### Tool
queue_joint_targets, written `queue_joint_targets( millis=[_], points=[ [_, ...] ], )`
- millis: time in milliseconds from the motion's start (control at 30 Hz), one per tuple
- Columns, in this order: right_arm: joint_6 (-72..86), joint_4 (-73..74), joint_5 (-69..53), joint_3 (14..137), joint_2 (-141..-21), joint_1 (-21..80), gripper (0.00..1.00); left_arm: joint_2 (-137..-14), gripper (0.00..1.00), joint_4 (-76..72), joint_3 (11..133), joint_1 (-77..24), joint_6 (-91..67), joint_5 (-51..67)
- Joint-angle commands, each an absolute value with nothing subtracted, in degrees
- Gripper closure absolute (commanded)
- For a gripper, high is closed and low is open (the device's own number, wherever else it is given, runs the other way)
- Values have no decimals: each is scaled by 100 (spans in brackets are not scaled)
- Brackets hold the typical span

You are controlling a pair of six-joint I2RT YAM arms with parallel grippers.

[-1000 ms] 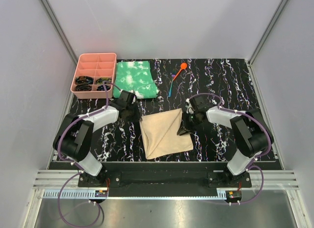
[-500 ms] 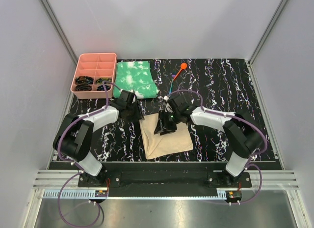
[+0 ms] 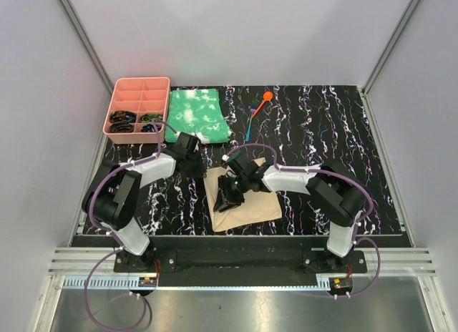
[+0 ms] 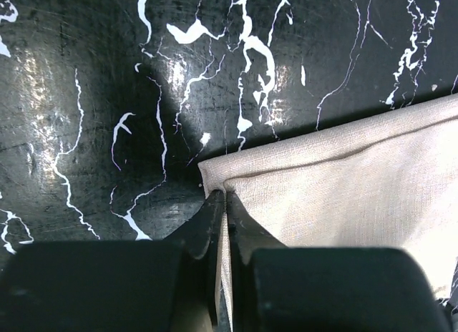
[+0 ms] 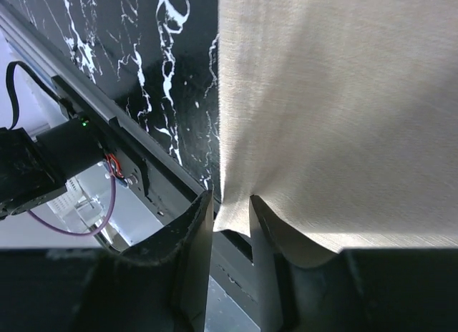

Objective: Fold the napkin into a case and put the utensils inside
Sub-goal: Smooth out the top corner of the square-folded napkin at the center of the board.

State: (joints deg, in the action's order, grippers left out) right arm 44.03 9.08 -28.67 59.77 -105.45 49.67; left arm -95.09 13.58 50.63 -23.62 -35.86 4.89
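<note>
- Napkin (image 3: 254, 203): the tan cloth lies on the black marbled table (image 3: 322, 132), near the front edge and between the two arms. It is partly folded, and one part of it is lifted over the rest.
- Right gripper (image 3: 226, 200): it reaches across to the left part of the napkin. In the right wrist view the right gripper (image 5: 230, 203) has its two fingers apart over the near left corner of the napkin (image 5: 343, 96), with no cloth pinched between them, and the cloth lies on the table.
- Left gripper (image 3: 200, 168): it sits at the far left corner of the napkin. In the left wrist view the left gripper (image 4: 223, 202) has its fingers together, and the hemmed corner of the napkin (image 4: 343, 189) is caught between them, low on the table.
- Utensils: the orange spoon (image 3: 263, 101) and the slim blue utensil (image 3: 248, 129) lie on the table behind the napkin, close to each other and apart from the cloth. Neither gripper touches them.
- Green-and-white cloth (image 3: 195, 115): it lies flat at the back left, just beside the pink tray (image 3: 142, 79).
- The pink tray has several compartments, and some dark small things lie in the near ones; what they are I cannot tell.
</note>
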Motion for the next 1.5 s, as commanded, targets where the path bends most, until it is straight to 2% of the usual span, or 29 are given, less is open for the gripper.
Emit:
queue_joint_targets(
  millis=[0,67,500,767,900,1167,1433,1467],
  points=[
    [4587,502,-3041,6117,-10722,5141,66,-9536,96,1090,5247,-2329,-3577,202],
    [4632,431,-3093,6100,-10854,5212,67,-9527,100,1090,5273,-2329,-3586,193],
    [4834,378,-3085,5415,-10372,5581,69,-9703,100,1169,5555,-2329,-3647,167],
    [4676,887,-2848,6125,-10125,5581,67,-9589,100,1090,5458,-2320,-3656,361],
    [4623,914,-2953,6337,-10405,5581,66,-9571,100,1081,5423,-2320,-3647,334],
    [4746,650,-3032,6056,-10793,5669,67,-9589,100,1055,5423,-2320,-3647,325],
    [4571,1062,-2770,6125,-10425,5678,67,-9467,100,1239,5590,-2320,-3568,229],
    [4544,1168,-2690,6143,-10346,5713,67,-9396,96,1309,5572,-2329,-3603,150]
  ],
)
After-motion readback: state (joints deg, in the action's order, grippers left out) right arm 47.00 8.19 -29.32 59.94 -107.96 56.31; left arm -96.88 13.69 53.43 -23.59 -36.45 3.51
